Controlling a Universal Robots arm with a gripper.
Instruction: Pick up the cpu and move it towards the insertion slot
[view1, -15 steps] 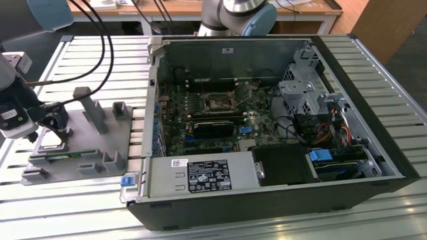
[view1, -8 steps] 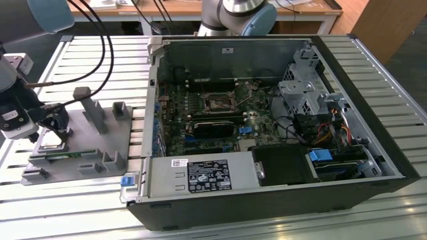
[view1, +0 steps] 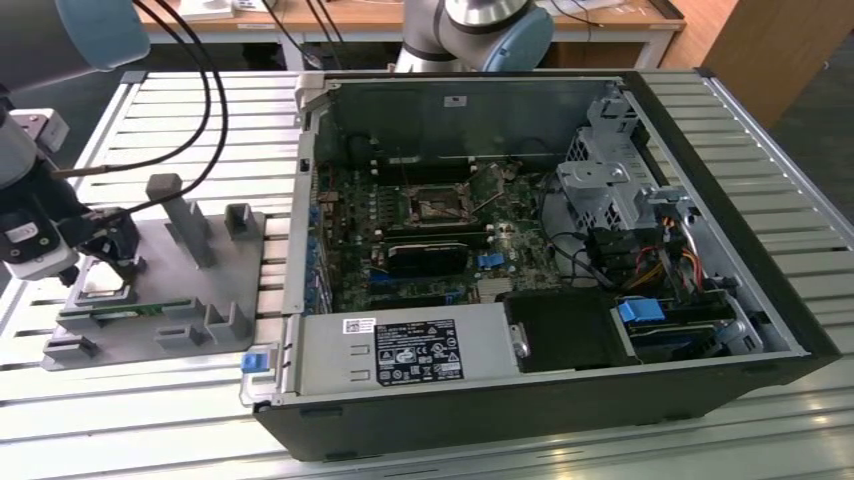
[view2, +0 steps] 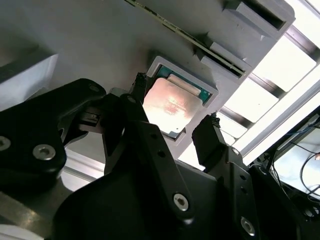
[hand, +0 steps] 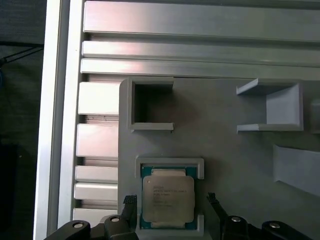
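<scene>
The cpu (view1: 104, 290), a flat square chip with a shiny silver top, lies in a shallow grey nest on the fixture (view1: 200, 285) at the exterior view's left. My gripper (view1: 114, 262) hangs just above it. In both wrist views the cpu (view2: 172, 105) (hand: 167, 197) sits between my two black fingertips (view2: 212, 125) (hand: 129, 201), with a small gap on each side, so the gripper (view2: 176, 100) (hand: 170, 199) is open and straddling the chip. The insertion slot (view1: 435, 207), a black square socket in a metal frame, is on the motherboard inside the open computer case.
The grey fixture carries upright posts (view1: 174, 215), empty pockets (hand: 152, 105) and a narrow green circuit strip (view1: 127, 312). The open computer case (view1: 787, 330) with drive cage and cables fills the middle and right. The table is slatted aluminium (view1: 200, 90).
</scene>
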